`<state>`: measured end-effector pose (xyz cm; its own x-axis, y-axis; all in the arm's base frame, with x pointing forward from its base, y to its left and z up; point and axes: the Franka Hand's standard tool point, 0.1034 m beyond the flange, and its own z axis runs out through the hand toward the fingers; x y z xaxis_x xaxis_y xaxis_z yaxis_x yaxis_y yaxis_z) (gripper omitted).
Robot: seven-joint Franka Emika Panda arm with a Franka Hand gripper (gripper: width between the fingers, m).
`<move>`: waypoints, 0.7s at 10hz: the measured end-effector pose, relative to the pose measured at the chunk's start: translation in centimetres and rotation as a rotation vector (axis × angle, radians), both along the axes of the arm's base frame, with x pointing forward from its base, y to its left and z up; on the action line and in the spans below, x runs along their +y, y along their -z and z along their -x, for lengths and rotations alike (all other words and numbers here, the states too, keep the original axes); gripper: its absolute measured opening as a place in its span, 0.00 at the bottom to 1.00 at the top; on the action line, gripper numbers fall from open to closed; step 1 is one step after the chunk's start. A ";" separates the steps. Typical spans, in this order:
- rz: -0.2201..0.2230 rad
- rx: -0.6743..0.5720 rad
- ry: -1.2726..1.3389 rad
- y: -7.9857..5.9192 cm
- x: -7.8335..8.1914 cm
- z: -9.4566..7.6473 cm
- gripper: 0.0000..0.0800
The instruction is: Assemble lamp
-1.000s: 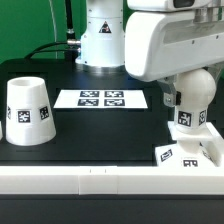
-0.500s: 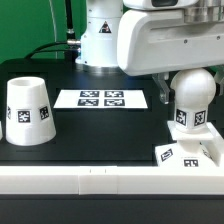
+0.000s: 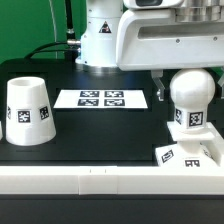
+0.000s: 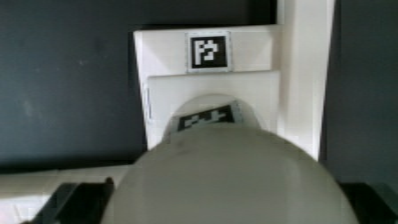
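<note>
**Bulb going onto the base at the counter's front right corner**

Exterior view: the bulb (image 3: 190, 101) is standing upright on the base (image 3: 188, 151) near the front right corner, as this view shows it. The gripper is showing below the arm's housing, partly open and holding the bulb by its top. The shade (image 3: 29, 110) is sitting mouth-down near the left edge, contents unseen; the marker board (image 3: 101, 98) is lying mid-counter.

Wrist view: the bulb (image 4: 222, 165) is filling the foreground over the base (image 4: 210, 62). Keeping it vertical and centred while seating looks wisest.

Bright even light, soft shadows, both views low-resolution, wrist-view bulb (image 4: 222, 175) blurred
</note>
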<state>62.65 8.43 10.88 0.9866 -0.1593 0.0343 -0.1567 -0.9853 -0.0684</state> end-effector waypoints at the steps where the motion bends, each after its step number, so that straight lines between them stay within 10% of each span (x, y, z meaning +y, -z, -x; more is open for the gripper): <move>1: -0.018 -0.008 0.106 0.1 0.1 -0.1 0.72; 7: -0.072 0.039 0.487 0.2 0.0 0.1 0.72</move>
